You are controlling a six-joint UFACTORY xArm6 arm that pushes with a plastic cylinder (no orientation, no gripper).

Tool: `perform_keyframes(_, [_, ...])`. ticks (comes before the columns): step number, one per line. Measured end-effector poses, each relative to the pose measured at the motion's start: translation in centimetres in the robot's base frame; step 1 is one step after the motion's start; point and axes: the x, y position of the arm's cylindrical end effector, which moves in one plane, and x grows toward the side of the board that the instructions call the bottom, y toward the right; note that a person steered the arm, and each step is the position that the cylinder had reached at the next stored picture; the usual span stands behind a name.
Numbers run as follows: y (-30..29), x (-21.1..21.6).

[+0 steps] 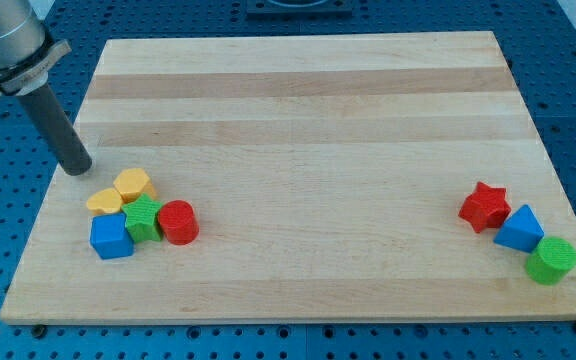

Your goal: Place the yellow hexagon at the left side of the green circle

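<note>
yellow hexagon (134, 184) | green circle (552, 260) | red star (484, 205) | blue triangle (520, 229) | pale striped wooden board (308, 110)

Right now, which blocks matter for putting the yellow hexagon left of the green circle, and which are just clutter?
Job:
yellow hexagon
green circle
my tip, up-left of the hexagon

Clutter:
second yellow block
green star
blue cube
red cylinder
red star
blue triangle
</note>
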Motion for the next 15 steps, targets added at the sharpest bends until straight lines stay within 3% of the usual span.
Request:
perform_keyframes(3, [3.8,2.9])
perform_keyframes(7, [16.1,2.9])
perform_keyframes(11, [26.6,9.3])
perform_keyframes(15, [30.1,15.1])
